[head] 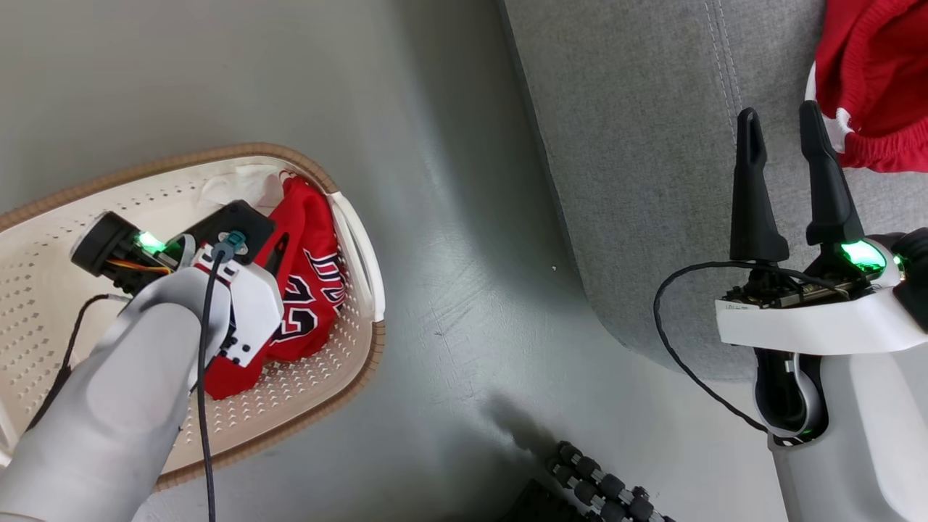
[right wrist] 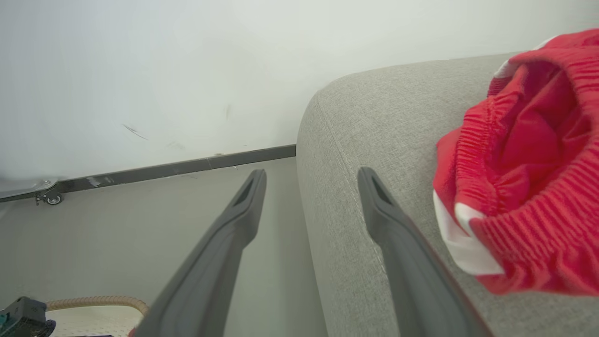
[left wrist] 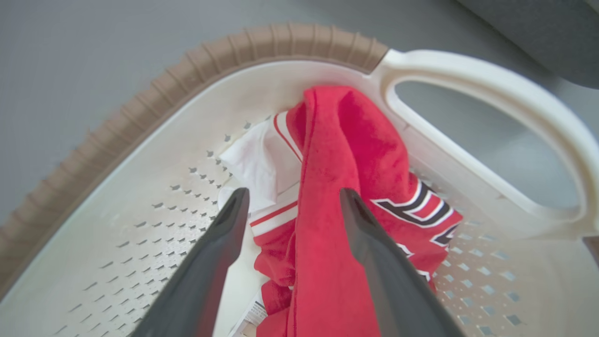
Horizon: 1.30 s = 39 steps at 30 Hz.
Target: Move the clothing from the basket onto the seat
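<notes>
The cream basket (head: 43, 304) sits on the floor at the left, with the red jersey (head: 312, 283) bunched against its right wall. My left arm reaches down into it. In the left wrist view my left gripper (left wrist: 294, 193) is open, its fingers on either side of a raised fold of the jersey (left wrist: 346, 140). The basket's handle (left wrist: 491, 89) is just beyond. On the grey seat (head: 638, 145) lie the red shorts (head: 877, 65). My right gripper (head: 778, 112) stands open and empty over the seat, just left of the shorts (right wrist: 524, 178).
Grey floor separates the basket from the seat's rounded corner (right wrist: 327, 107). A black ribbed roller (head: 594, 486) of my base lies at the bottom middle. A white wall with a dark baseboard (right wrist: 187, 166) stands beyond the seat.
</notes>
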Motion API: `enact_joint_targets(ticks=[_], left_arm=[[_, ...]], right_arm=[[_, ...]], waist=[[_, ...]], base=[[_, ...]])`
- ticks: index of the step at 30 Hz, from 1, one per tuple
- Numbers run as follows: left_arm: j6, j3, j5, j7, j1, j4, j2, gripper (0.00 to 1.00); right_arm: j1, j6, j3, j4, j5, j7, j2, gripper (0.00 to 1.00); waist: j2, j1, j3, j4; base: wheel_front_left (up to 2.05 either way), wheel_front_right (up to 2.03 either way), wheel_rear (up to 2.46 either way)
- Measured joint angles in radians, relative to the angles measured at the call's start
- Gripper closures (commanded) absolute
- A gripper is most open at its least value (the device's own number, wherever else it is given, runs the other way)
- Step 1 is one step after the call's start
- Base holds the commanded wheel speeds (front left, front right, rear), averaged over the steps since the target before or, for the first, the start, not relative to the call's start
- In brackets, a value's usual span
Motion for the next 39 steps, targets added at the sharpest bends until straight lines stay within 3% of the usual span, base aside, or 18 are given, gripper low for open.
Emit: enact_joint_targets(ticks=[16,17,18,19,20,22,39], left_arm=[[-0.013,-0.031,0.026,-0.034,-0.06,0.003,-0.006,0.0],[-0.019,-0.034,0.028,-0.038,-0.062,0.003,-0.008,0.23],[-0.022,-0.038,0.032,-0.041,-0.062,0.004,-0.012,0.52],[-0.022,-0.041,0.035,-0.047,-0.062,0.004,-0.015,0.65],[-0.023,-0.046,0.036,-0.052,-0.062,0.004,-0.018,0.65],[-0.024,-0.051,0.042,-0.055,-0.062,0.005,-0.022,0.98],[-0.029,-0.059,0.044,-0.124,-0.062,0.017,-0.027,1.0]], right_arm=[[-0.04,0.0,0.015,0.015,0.024,-0.001,0.001,0.0],[-0.04,0.0,0.015,0.015,0.024,-0.001,0.001,0.0],[-0.04,0.0,0.015,0.015,0.024,-0.001,0.001,0.0],[-0.04,0.0,0.015,0.015,0.024,-0.001,0.001,0.0],[-0.04,0.0,0.013,0.015,0.024,-0.001,0.001,0.0],[-0.04,0.0,0.008,0.016,0.024,-0.001,0.001,0.0],[-0.061,0.0,-0.016,0.026,0.023,-0.001,0.001,0.0]], waist=[[0.0,0.0,0.036,-0.031],[0.0,0.0,0.037,-0.031],[0.0,0.0,0.038,-0.032],[0.0,0.0,0.038,-0.032],[0.0,0.0,0.038,-0.032],[-0.0001,0.0,0.038,-0.031],[0.0,0.0,0.021,-0.004]], base=[[0.0,0.0,0.0],[0.0,0.0,0.0],[0.0,0.0,0.0],[0.0,0.0,0.0],[0.0,0.0,0.0],[0.0,0.0,0.0],[0.0,0.0,0.0]])
